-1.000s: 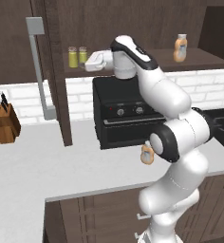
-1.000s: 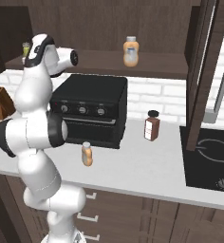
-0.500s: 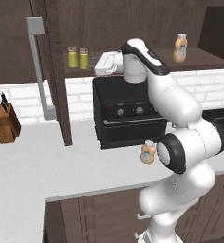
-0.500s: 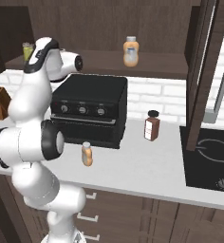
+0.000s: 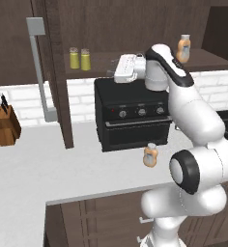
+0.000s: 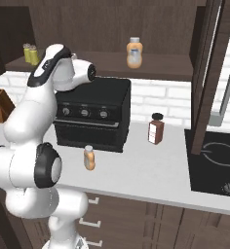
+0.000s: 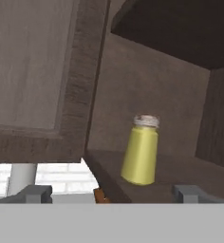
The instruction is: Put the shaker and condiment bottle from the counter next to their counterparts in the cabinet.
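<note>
White hand (image 5: 117,72) has drawn back from the shaker (image 5: 85,59), empty.

I see a black countertop oven (image 5: 134,115) standing against the white brick backsplash (image 6: 165,98), three knobs along its front panel. Off to its left a wooden knife block (image 5: 5,125) sits with dark handles sticking up. On the oven's other side I pick out a dark red-brown jar (image 6: 156,129) with a black cap, upright and a little apart from the oven. Further right a black cooktop (image 6: 217,165) lies flush in the worktop. Below, I see brown drawer fronts with pale handles (image 6: 90,223).
</note>
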Robot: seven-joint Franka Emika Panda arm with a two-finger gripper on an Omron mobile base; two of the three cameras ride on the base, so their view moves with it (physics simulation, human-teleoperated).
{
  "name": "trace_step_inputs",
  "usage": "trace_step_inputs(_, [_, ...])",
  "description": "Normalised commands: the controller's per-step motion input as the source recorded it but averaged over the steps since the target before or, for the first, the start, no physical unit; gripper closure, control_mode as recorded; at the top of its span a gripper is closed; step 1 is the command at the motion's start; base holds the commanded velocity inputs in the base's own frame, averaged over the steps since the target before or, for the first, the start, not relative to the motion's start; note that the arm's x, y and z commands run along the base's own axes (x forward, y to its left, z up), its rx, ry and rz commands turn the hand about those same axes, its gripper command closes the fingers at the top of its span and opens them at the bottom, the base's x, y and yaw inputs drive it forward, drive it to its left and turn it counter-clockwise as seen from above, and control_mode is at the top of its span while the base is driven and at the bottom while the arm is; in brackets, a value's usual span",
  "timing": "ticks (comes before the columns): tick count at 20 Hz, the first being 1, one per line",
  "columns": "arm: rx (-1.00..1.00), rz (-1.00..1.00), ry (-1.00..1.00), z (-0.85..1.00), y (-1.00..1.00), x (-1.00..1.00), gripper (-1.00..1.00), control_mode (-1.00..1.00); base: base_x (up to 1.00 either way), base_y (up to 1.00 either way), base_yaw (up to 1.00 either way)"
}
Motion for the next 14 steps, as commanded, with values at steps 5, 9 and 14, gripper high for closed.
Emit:
trace_step_inputs(5, [-0.01, 0.00, -0.10, -0.28, -0.10, -0.99, -1.00, -1.00, 0.00, 0.00, 0.00])
trace_step_inputs(9, [-0.10, 0.00, -0.01, -0.39, -0.01, -0.91, -1.00, -1.00, 0.00, 0.00, 0.00])
trace_step_inputs(14, [-0.03, 0.02, 0.00, -0.55, -0.18, -0.52, -1.00, -1.00, 0.00, 0.00, 0.00])
